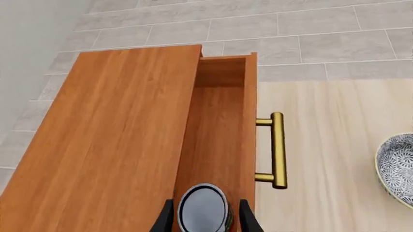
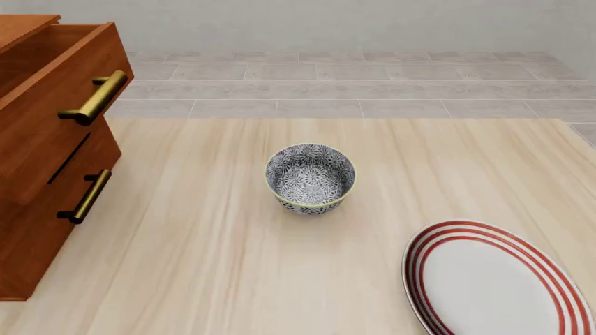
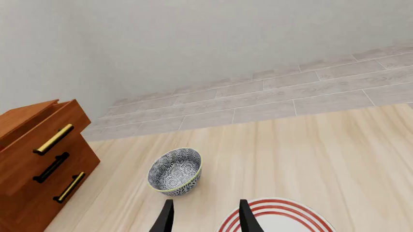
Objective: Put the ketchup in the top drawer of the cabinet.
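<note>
While the left end effector [image 1: 204, 220] pinches the upright ketchup [image 1: 202, 209] directly over the pulled-out top drawer [image 1: 216, 130] at the counter's left edge, release remains.

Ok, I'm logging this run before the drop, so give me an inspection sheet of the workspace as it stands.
Surface: pale wooden table, bare between the items.
Job's things: ketchup held above the open top drawer of the cabinet; the drawer's inside looks bare.
Clutter: patterned bowl mid-table; red-rimmed plate at the near right, partly out of frame.
Grippers: left pincer closed on the ketchup; right pincer open, empty, above the plate's edge.
Cables: nothing seen.
Surroundings: grey tiled floor and a plain wall beyond the table.
</note>
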You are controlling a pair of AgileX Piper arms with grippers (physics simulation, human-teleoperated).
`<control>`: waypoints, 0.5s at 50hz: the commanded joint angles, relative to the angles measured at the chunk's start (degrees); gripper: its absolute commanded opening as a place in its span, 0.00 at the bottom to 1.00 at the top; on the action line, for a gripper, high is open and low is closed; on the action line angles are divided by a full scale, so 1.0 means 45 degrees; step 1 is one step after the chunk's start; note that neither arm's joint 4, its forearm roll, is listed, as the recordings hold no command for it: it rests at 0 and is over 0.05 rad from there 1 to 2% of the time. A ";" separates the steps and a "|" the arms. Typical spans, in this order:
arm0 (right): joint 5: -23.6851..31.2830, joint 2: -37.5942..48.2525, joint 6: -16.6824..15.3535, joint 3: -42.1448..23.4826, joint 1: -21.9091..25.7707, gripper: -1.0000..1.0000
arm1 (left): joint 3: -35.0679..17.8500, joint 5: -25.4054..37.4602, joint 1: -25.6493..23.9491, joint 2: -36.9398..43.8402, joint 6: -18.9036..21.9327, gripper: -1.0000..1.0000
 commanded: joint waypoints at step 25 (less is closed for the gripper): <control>0.0000 0.0000 0.0000 0.0000 0.0000 1.00 | -0.0700 0.0817 -0.0574 -0.0658 -0.0098 1.00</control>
